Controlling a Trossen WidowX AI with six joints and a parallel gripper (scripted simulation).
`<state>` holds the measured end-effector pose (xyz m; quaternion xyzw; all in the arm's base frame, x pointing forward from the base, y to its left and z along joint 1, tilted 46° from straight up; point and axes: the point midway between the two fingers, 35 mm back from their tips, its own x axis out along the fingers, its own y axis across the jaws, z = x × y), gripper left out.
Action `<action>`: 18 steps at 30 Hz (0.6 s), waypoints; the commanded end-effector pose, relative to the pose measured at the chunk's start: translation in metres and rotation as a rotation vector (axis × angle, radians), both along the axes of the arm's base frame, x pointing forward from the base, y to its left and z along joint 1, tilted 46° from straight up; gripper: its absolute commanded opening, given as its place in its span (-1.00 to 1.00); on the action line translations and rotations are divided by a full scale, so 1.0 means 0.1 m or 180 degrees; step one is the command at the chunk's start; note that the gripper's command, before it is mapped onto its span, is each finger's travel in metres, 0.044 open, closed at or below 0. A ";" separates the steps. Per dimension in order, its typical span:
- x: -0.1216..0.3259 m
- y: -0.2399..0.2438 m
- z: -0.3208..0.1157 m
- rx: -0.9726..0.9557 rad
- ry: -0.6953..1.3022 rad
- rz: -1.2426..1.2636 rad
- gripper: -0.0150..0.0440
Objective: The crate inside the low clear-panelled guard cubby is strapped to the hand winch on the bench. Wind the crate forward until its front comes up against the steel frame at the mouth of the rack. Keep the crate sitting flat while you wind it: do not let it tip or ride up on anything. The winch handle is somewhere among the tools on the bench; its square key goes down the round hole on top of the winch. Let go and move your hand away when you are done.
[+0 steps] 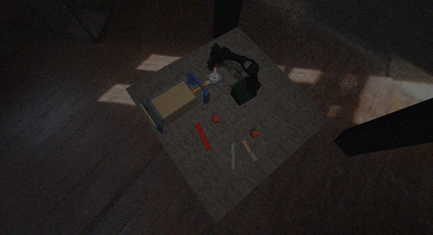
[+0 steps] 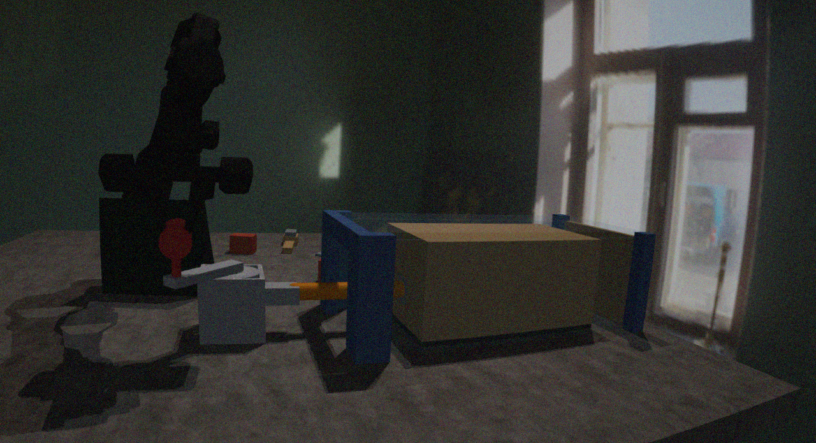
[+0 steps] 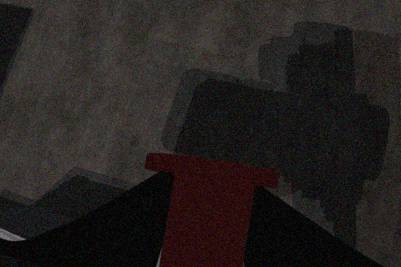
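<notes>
Crate (image 1: 173, 99) (image 2: 502, 280) short of blue frame (image 1: 199, 83) (image 2: 370, 297).

Top view: red strip (image 1: 202, 136) lies inside the lower-left edge. Grey bar (image 1: 232, 156) sits toward the bottom corner; wood-handled tool (image 1: 246, 146) (image 2: 288, 243) and red block (image 1: 255, 133) (image 2: 243, 243) nearer the lower-right edge. Second block (image 1: 216, 118) (image 2: 320, 271) near mid-table.
</notes>
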<state>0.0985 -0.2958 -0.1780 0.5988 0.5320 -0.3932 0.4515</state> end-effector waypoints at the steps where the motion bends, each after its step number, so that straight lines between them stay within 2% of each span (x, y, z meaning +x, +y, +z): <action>1: 0.14 0.06 -0.12 0.0095 -0.0050 0.0028 -0.49; 18: 0.34 -0.03 -0.17 0.0094 -0.0056 0.0028 -0.49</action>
